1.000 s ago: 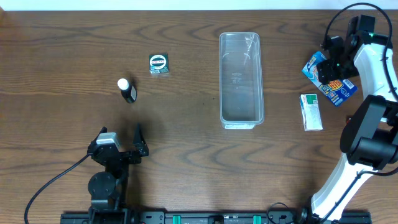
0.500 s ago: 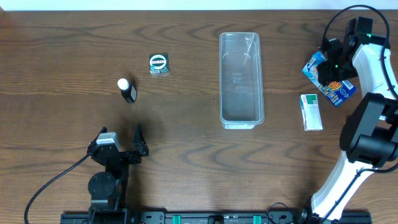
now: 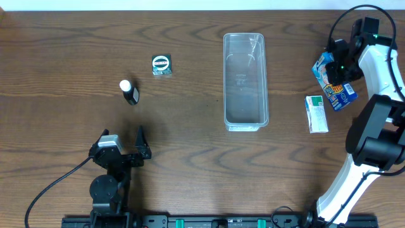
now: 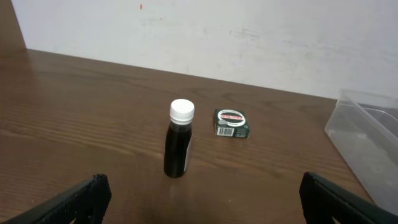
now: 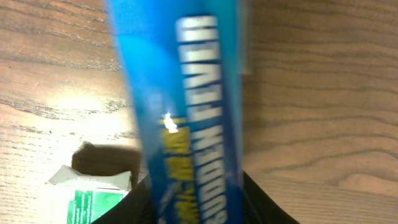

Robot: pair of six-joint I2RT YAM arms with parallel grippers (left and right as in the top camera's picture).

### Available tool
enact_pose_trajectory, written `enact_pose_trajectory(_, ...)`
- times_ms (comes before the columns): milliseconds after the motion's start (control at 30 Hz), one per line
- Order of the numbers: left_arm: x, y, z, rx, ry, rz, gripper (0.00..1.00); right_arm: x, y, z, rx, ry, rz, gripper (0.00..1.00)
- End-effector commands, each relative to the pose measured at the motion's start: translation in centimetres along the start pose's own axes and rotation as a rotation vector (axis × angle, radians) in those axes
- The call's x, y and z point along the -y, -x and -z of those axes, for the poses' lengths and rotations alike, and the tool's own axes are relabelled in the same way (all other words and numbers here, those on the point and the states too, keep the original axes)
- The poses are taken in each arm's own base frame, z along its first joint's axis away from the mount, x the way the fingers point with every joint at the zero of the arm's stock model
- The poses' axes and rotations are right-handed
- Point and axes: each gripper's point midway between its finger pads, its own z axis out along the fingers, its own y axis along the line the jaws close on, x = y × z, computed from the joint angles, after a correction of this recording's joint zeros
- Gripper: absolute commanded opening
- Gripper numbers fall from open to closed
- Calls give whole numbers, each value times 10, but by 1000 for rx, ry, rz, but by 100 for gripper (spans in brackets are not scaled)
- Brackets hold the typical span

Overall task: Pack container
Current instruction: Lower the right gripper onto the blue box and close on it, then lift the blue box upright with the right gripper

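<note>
Desk (image 3: 190,164): clear container (image 3: 245,81) lies right of centre, toward the far edge. Left gripper (image 3: 122,133) is spread wide by the near edge; right gripper (image 3: 337,68), at the right edge, pinches a blue packet (image 3: 333,88). Smaller items: white-green box (image 3: 316,114) near the packet; upright black bottle (image 3: 130,92) and green box (image 3: 162,65) left of centre.

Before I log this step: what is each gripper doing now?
Left gripper: open, holding nothing.
Right gripper: closed on the blue packet.

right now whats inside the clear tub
Nothing: the container is empty, and the wooden table shows through its clear floor. No arm or item covers it from overhead; only glare at its far end blurs a little.
</note>
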Motion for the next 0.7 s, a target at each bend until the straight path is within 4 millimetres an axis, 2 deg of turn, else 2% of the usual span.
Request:
enact_pose_trajectory(0, -7, -16, -1, -46, 32, -9, 98, -1, -4, -6, -14, 14, -43, 31)
enact_pose_trajectory(300, -7, -16, -1, -46, 32, -9, 98, -7, -1, -6, 0, 46, -87, 23)
enact_pose_trajectory(433, -7, -16, -1, -46, 32, -9, 98, -8, 0, -6, 3, 52, -108, 14)
enact_pose_trajectory(567, -7, -16, -1, -46, 32, -9, 98, -9, 1, -5, 8, 58, -121, 19)
enact_pose_trajectory(667, -7, -16, -1, -46, 32, -9, 98, -10, 5, -1, 27, 72, -141, 18)
